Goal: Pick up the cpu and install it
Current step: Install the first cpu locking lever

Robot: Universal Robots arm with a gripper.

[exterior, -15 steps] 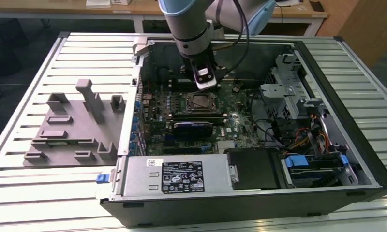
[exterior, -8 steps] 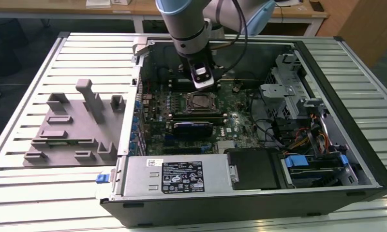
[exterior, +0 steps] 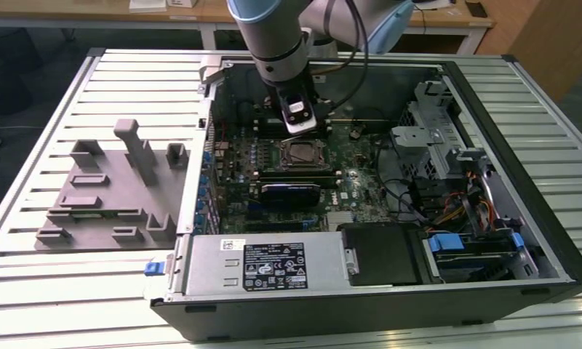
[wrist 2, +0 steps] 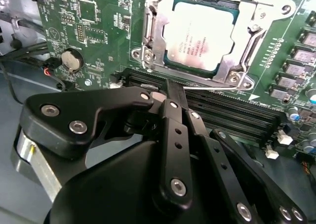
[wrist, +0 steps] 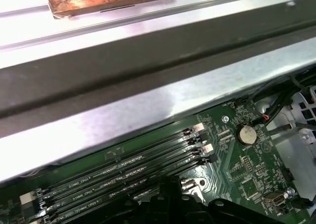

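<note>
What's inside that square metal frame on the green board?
The cpu sits inside the socket frame, silvery top facing up. What lies under it is covered. The end effector hangs beside the socket, holding nothing.

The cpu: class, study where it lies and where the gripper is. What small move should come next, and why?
Probably a short lift straight up. The cpu already lies flat in the socket, and the gripper sits empty over the memory slots beside it.
</note>
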